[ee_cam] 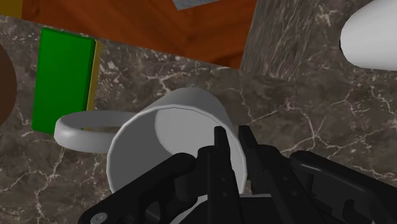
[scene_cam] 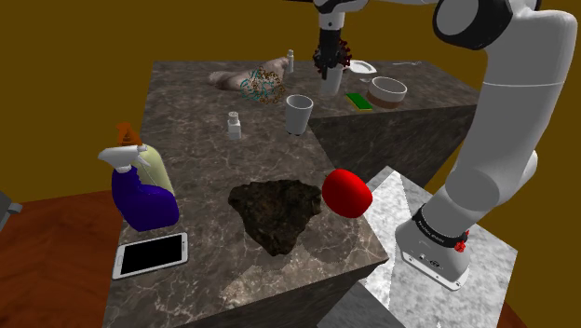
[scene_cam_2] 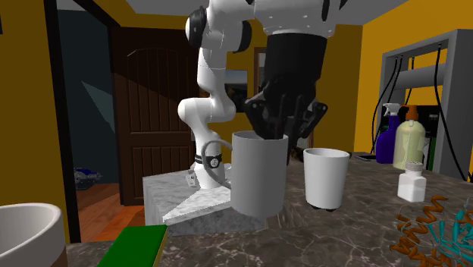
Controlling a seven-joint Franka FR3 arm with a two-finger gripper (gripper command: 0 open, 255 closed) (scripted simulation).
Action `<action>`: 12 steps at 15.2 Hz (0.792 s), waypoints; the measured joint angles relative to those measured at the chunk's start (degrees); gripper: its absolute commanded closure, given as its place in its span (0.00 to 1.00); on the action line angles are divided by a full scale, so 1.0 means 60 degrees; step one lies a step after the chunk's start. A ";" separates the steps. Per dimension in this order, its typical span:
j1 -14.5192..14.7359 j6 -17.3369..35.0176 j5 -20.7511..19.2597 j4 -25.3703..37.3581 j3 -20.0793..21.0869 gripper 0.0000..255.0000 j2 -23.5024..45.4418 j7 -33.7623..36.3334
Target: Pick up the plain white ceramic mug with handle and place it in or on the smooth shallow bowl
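My gripper is shut on the rim of a plain white mug at the far end of the dark marble counter. In the wrist view one finger is inside the mug and the other outside; its handle sticks out to the side. In the second exterior view the gripper clasps the mug from above. A shallow white bowl lies just behind the mug. A deeper bowl, brown outside and white inside, stands to the shoulder view's right.
A green block lies between mug and deeper bowl. A handleless white cup, a small white bottle, a spray bottle, a tablet, a dark lump and a red object stand nearer. The counter drops off beside the stand.
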 measured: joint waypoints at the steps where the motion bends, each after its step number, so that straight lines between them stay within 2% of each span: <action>1: 0.0007 -0.0131 -0.0002 0.0100 0.0001 1.00 -0.0031 0.0009; 12: -0.0006 -0.1507 -0.0007 0.1429 -0.0007 1.00 -0.0079 -0.0017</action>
